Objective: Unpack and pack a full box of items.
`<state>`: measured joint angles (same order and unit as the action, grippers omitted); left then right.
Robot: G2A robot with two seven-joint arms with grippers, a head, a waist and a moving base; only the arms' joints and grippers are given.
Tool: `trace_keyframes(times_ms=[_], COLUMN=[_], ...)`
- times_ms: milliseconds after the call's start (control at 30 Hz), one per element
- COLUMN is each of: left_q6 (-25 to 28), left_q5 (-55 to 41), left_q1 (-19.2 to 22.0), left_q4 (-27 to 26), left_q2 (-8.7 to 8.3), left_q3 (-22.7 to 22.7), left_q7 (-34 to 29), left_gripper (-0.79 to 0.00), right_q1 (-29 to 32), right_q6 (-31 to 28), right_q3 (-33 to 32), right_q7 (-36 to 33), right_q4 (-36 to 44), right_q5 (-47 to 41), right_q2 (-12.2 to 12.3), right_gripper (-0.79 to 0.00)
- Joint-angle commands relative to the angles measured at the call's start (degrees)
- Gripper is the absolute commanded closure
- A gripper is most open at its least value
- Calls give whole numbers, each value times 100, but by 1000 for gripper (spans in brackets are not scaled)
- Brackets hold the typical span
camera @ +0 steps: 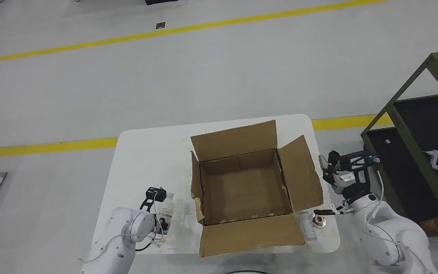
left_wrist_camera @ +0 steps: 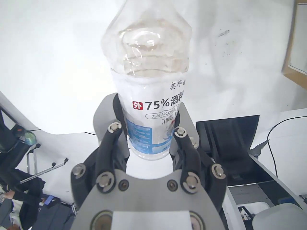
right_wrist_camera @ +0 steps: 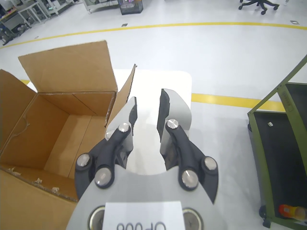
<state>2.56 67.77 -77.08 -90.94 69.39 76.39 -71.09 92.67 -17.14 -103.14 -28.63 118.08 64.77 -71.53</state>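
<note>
The left end effector (left_wrist_camera: 149,114) grips the labelled lower half of a clear bottle (left_wrist_camera: 147,56) over the bench (camera: 147,154) just left of the open, empty cardboard box (camera: 236,163), likely for packing, while the right end effector (right_wrist_camera: 150,102) hangs part-open and empty by its right flap.

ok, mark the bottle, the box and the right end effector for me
clear bottle (left_wrist_camera: 148,106): left wrist view, on its printed label.
cardboard box (camera: 236,140): top view, on the far open flap.
right end effector (right_wrist_camera: 149,102): right wrist view, midway between its open fingertips.
</note>
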Motion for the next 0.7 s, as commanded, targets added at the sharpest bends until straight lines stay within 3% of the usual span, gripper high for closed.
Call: trace_keyframes(times_ms=[0, 333, 400, 433, 533, 667], left_q6=[22, -8, -102, -145, -234, -367], left_q5=[285, -83, -230, -259, -430, -762], left_q1=[-165, -716, -776, -807, -901, -925], left_q4=[-352, -1857, -2150, -2288, -2648, -3060], left_q2=[-35, -117, -125, -130, -139, -153], left_q3=[47, 509, 635, 696, 833, 1046], left_q7=[-11, -400, -377, -354, -302, -392], left_gripper=[0, 0, 0, 0, 0, 0], right_q1=[-19, -228, -284, -320, -420, -498], right_q6=[-92, -98, -96, -97, -88, -68], right_q3=[-23, 252, 360, 398, 521, 644], right_q7=[-186, -1117, -1190, -1224, -1337, -1366], right_q4=[31, -452, -624, -689, -881, -1004], right_q5=[-25, -802, -1086, -1213, -1429, -1679], right_q2=[18, 60, 58, 59, 66, 75], right_gripper=[-785, -785, -348, -323, -6, 0])
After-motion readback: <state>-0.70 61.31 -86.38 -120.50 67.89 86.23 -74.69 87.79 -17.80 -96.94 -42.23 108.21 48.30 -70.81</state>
